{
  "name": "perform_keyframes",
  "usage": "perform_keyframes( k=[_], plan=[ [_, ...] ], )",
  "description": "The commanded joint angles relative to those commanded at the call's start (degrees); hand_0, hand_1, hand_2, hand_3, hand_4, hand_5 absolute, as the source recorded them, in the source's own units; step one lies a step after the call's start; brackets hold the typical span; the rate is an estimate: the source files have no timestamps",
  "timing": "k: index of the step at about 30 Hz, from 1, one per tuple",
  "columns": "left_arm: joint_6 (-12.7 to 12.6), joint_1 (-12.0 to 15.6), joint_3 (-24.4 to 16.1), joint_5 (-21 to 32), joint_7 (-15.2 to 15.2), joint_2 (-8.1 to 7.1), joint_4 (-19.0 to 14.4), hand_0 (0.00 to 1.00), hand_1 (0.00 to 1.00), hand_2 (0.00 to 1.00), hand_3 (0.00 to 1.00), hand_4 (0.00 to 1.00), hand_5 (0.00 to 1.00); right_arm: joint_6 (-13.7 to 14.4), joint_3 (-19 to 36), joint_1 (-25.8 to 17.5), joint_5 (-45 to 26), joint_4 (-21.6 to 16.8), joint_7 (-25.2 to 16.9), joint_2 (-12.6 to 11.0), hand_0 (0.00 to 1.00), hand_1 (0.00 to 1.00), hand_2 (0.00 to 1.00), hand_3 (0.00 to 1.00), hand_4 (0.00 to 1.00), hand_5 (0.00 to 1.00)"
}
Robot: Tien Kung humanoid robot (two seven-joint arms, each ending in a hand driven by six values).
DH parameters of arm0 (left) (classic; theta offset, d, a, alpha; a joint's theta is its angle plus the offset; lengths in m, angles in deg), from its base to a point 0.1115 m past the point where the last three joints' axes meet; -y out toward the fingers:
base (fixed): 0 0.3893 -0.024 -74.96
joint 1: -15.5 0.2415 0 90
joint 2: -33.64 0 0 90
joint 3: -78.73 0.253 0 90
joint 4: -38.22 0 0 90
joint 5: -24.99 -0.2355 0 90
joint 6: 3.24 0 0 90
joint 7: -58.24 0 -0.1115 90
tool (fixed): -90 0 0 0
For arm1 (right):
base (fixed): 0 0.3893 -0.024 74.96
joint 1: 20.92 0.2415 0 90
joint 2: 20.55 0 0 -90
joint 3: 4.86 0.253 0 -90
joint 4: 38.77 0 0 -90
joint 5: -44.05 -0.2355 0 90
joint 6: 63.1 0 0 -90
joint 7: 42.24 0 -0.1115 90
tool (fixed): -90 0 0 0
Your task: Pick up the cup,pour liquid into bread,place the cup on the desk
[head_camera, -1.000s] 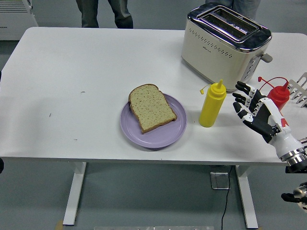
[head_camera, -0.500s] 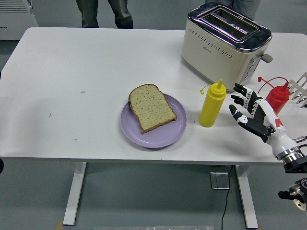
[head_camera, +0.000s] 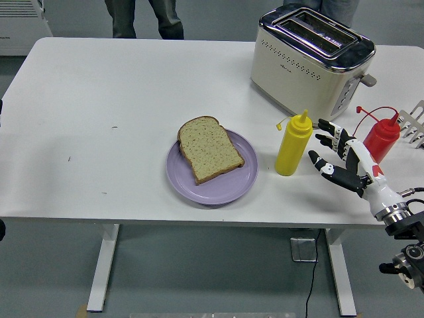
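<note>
Head view: yellow bottle (head_camera: 293,145) beside fingers (head_camera: 326,140)

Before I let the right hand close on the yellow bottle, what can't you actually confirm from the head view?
- How full the yellow bottle is: its wall is opaque.
- Red bottle: its lower part is hidden behind the right hand.
- Metal rack: cut off by the right edge.
- The person at the far side: only the legs show; the top edge cuts off the rest.
- Left hand: not in view.
</note>
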Motion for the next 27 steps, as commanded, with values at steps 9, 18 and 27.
perform_keyframes(
  k=[9, 18, 27],
  plan=[
    [0.0, 0.0, 0.0, 0.0, 0.0, 0.02, 0.0, 0.828, 0.819, 0.859, 0.819, 0.655, 0.998, 0.5, -1.4, 1.7, 0.2, 2.2, -0.2, 1.0, 0.908, 0.866, 0.944, 0.958, 0.719, 0.226],
    [0.0, 0.0, -0.2, 0.0, 0.0, 0.10, 0.0, 0.828, 0.819, 0.859, 0.819, 0.656, 0.998, 1.1, -2.8, 3.9, 0.1, 4.5, -0.4, 1.8, 0.909, 0.865, 0.942, 0.954, 0.717, 0.224],
    [0.0, -0.1, -0.3, 0.0, 0.0, 0.11, 0.1, 0.827, 0.818, 0.859, 0.819, 0.656, 0.998, 0.9, -3.9, 5.2, -0.2, 5.6, -0.5, 2.7, 0.909, 0.867, 0.943, 0.954, 0.719, 0.227]
  ],
)
